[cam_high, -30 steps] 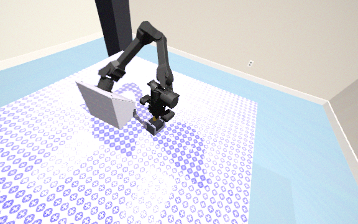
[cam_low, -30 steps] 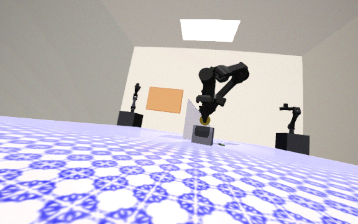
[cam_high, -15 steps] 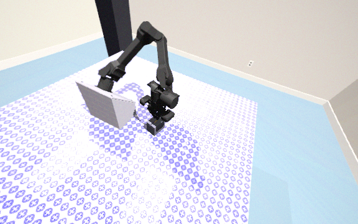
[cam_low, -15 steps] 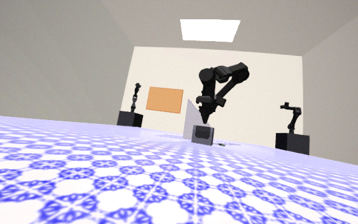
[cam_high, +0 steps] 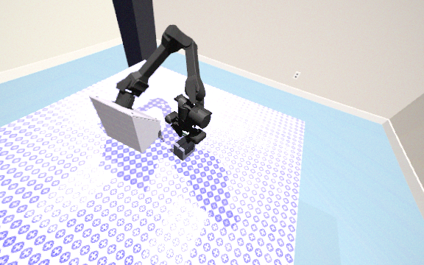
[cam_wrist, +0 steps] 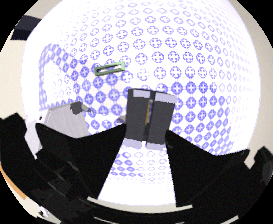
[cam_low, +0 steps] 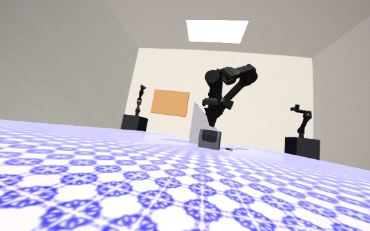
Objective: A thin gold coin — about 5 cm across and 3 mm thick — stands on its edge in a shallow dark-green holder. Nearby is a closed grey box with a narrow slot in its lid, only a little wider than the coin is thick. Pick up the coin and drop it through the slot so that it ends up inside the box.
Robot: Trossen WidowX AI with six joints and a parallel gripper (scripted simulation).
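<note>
Tall pale-grey block (cam_high: 118, 126) (cam_low: 198, 125) (cam_wrist: 67, 121) stands upright just beside the grey box (cam_high: 182, 152) (cam_low: 209, 146) (cam_wrist: 136, 120), rising well above it. Green holder (cam_low: 229, 149) (cam_wrist: 98, 71) lies on the patterned surface (cam_high: 124, 221) (cam_low: 92, 192) (cam_wrist: 162, 50), apart from the box. Behind: two further arms on dark pedestals, orange wall panel (cam_low: 170, 102). Gripper (cam_high: 189, 135) (cam_low: 212, 125) (cam_wrist: 145, 131) points down over the box, fingers parted about halfway, gripping nothing. Coin (cam_wrist: 147, 113): thin gold edge visible within the lid slot; depth cannot be told.
</note>
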